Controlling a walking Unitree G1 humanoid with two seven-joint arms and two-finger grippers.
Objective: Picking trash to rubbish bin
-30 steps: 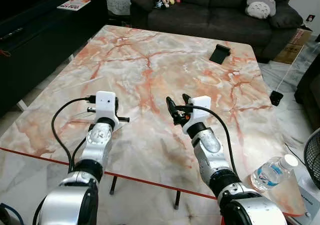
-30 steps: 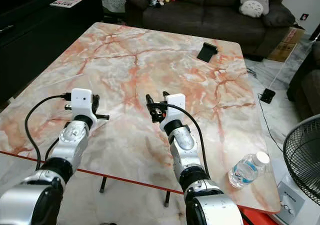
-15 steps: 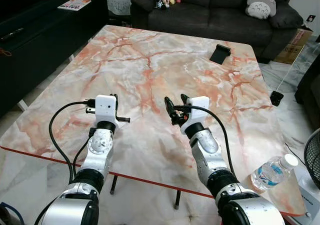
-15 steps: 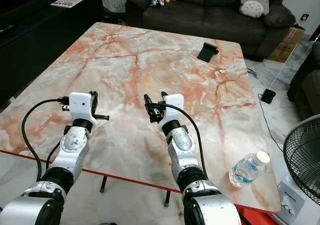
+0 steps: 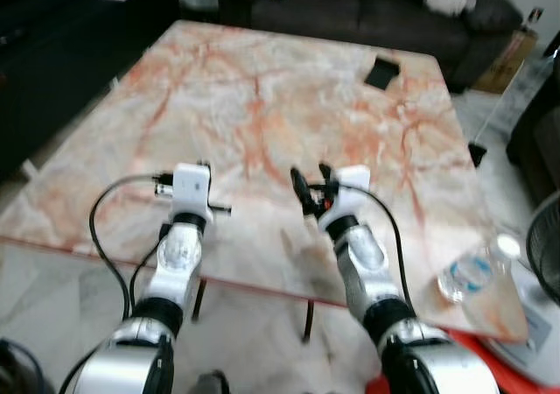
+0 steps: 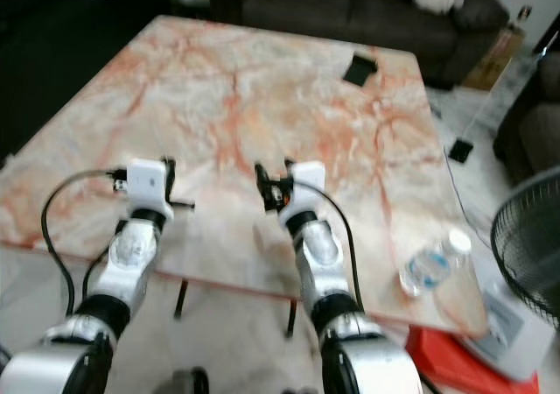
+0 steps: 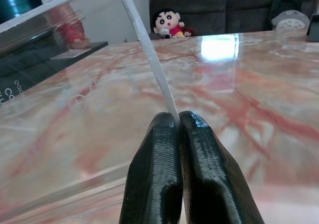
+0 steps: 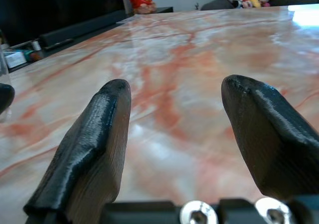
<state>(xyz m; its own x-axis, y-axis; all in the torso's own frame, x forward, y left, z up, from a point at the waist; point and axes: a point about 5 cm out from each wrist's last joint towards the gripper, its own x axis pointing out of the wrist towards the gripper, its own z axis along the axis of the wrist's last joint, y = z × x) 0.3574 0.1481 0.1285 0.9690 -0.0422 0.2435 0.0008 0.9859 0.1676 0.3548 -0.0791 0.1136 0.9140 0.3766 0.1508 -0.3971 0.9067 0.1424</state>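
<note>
- From my remote seat, the head cameras gave me a blurred view down onto a marble table (image 5: 262, 87) veined in orange and pink, which took up the middle of the frame.
- At the lower left, my left gripper (image 5: 201, 168) sat over the near part of the table.
- In the left wrist view its two black fingers (image 7: 159, 179) were pressed together, pinching the edge of a clear plastic sheet (image 7: 75, 89) with a white rim that rose away from the fingertips.
- Just right of centre, my right gripper (image 5: 311, 184) hovered low over the table.
- In the right wrist view its fingers (image 8: 94, 139) were spread wide with nothing between them but bare marble.
- In the upper middle right, a small dark object (image 5: 382, 72) lay on the far part of the table.
- At the lower right, a clear plastic bottle (image 5: 468, 271) stood upright at the table's near corner.
- A dark sofa (image 5: 350, 9) ran along the top of the frame, and the rim of a fan (image 6: 525, 254) showed at the right edge.
</note>
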